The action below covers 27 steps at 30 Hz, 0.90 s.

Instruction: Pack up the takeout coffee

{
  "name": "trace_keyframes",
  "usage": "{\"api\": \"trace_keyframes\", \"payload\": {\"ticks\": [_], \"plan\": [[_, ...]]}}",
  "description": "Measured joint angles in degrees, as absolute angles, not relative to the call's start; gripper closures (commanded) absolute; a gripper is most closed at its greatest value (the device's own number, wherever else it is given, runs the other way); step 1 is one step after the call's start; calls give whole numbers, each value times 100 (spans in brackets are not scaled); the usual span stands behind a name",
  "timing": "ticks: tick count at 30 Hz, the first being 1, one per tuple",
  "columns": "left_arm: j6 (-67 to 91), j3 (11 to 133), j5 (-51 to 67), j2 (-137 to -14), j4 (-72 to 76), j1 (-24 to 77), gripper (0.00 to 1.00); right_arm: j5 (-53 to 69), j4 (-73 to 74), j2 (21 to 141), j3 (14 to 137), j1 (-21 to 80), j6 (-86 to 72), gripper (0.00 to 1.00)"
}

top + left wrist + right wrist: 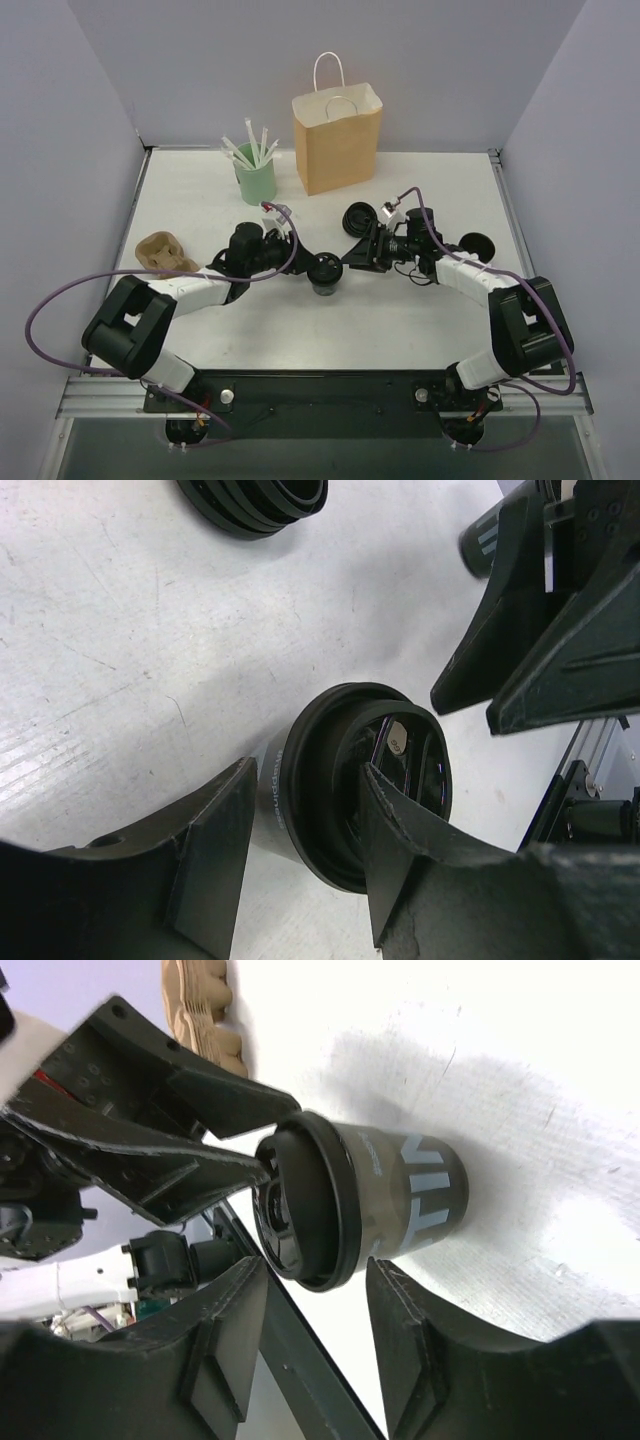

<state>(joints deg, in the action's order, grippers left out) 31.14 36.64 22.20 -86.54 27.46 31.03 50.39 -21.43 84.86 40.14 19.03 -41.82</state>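
The takeout coffee [325,270] is standing upright with its black lid [300,1200] on, at the middle of the white table [200,210], between the fingertips of the 2 arms. The left gripper [310,780] is reaching in from the left, its jaws partway apart astride 1 side of the lid. 1 fingertip [230,1165] is touching the lid's top and the other is sitting just outside the rim; whether they are pinching it cannot be told. The right gripper [315,1270] is hovering just right of the cup, jaws apart and holding nothing, its tips near the cup but clear of it. A brown paper bag [338,140] is standing open at the far edge, to the right of a mint-green cup [255,185] bristling with white straws [250,145]. A brown pulp carrier [163,250] is lying at the left. A stack of black lids [357,216] is sitting just beyond the coffee, to its right, beside the right arm.
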Motion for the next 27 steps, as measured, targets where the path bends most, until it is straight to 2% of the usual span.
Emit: {"api": "trace_keyframes", "payload": {"ticks": [6,20,27], "plan": [[2976,3756,2425,-8768,2755,3100,47,5037,-1798,8479,4305,1667,-4034,67],[2930,3806,2646,-8967,2993,3100,47,5041,-1610,8882,4453,1627,-3909,68],[2939,3809,2729,-9080,3188,3103,47,5039,-1793,9037,4427,1747,-3948,73]]}}
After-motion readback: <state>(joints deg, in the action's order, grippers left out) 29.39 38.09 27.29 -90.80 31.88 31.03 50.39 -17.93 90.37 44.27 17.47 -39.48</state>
